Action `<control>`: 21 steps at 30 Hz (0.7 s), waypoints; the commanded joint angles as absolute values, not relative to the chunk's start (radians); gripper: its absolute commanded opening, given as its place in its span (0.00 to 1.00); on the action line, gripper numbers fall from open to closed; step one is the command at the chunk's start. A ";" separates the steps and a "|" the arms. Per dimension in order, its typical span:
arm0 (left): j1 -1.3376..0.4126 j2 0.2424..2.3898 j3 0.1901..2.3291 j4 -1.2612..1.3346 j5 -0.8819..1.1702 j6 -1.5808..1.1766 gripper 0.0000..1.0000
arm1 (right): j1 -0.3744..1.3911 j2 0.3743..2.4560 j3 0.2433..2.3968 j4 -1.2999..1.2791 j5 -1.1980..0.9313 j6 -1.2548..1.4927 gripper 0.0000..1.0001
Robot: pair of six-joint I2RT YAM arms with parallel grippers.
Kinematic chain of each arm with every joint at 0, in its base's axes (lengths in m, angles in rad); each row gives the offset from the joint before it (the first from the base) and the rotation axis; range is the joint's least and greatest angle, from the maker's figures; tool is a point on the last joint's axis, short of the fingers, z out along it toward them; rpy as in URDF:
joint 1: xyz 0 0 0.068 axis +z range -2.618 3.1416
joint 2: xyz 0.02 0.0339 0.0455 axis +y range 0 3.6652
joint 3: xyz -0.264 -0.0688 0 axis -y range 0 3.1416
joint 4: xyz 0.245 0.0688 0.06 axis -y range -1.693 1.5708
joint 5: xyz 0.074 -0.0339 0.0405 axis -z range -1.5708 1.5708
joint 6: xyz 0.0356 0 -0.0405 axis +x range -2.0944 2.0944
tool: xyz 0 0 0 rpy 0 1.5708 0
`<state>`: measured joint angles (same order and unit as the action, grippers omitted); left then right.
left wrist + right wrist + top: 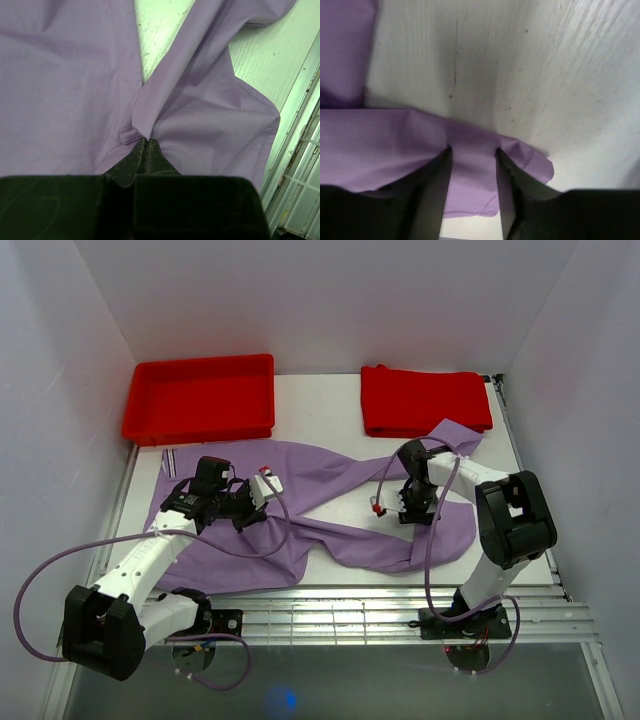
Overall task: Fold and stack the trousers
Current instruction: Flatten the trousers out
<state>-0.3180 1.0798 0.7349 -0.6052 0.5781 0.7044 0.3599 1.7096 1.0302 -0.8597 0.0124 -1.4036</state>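
Left end effector (145,145) tight on trousers (60,90) edge

Right end effector (473,154) fingers apart, straddling trousers (380,145) edge, white table (545,75)

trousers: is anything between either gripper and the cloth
Nothing visible. The left gripper is pinched shut on the trousers, and the right gripper stands open astride a fold of one leg, with only cloth in its gap.

Robot lab cell, white walls (330,300), table (318,405)
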 commanded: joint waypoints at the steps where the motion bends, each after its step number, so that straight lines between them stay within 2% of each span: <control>1: -0.318 1.086 0.762 -0.589 0.601 0.686 0.00 | 0.368 1.715 1.000 -0.770 0.066 -1.594 0.34; 2: -0.318 1.089 0.759 -0.584 0.598 0.683 0.00 | 0.368 1.717 1.011 -0.769 0.072 -1.582 0.13; 3: -0.318 1.092 0.761 -0.580 0.594 0.680 0.00 | 0.365 1.715 1.025 -0.776 0.075 -1.545 0.08; 8: -0.318 1.112 0.764 -0.546 0.566 0.637 0.00 | 0.295 1.610 1.141 -0.813 0.029 -1.505 0.08; 14: -0.314 1.143 0.778 -0.480 0.531 0.555 0.00 | 0.019 1.444 1.267 -0.914 -0.139 -1.515 0.08; 16: -0.310 1.179 0.796 -0.485 0.537 0.519 0.00 | -0.050 1.343 1.229 -0.946 -0.176 -1.561 0.08; 20: -0.275 1.258 0.839 -0.500 0.564 0.442 0.00 | -0.136 1.085 0.984 -1.008 -0.179 -1.779 0.08; 21: -0.267 1.276 0.857 -0.503 0.569 0.430 0.00 | -0.159 1.021 0.862 -1.015 -0.175 -1.820 0.08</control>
